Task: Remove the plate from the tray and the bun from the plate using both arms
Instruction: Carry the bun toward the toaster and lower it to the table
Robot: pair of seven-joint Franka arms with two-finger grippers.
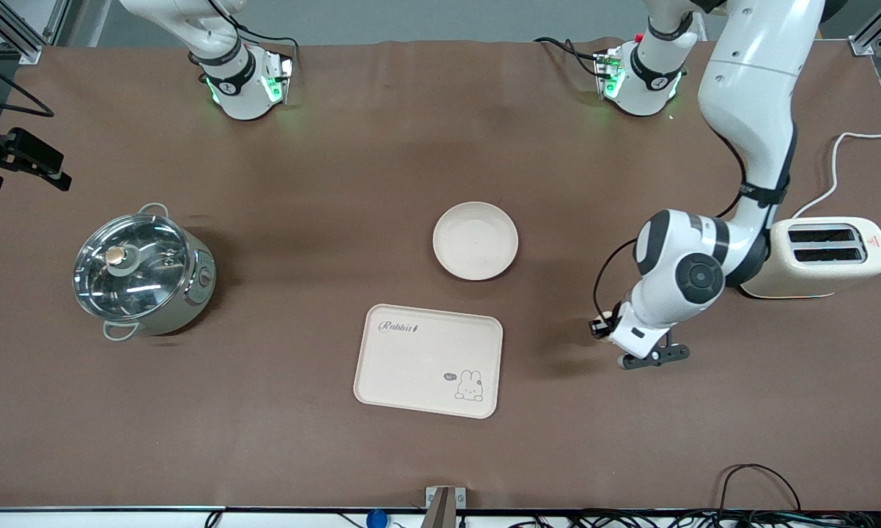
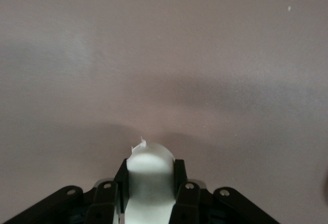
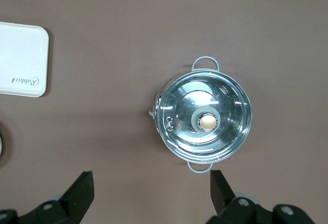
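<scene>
The round cream plate lies on the brown table, farther from the front camera than the rabbit tray. My left gripper is low over bare table between the tray and the toaster. In the left wrist view it is shut on the pale bun, which stands out past the fingertips. The bun is hidden in the front view. My right gripper is open and empty, high above the table beside the pot. It is at the left edge of the front view.
A steel pot with a glass lid stands toward the right arm's end. The cream toaster sits at the left arm's end with its cord running off the table. A corner of the tray shows in the right wrist view.
</scene>
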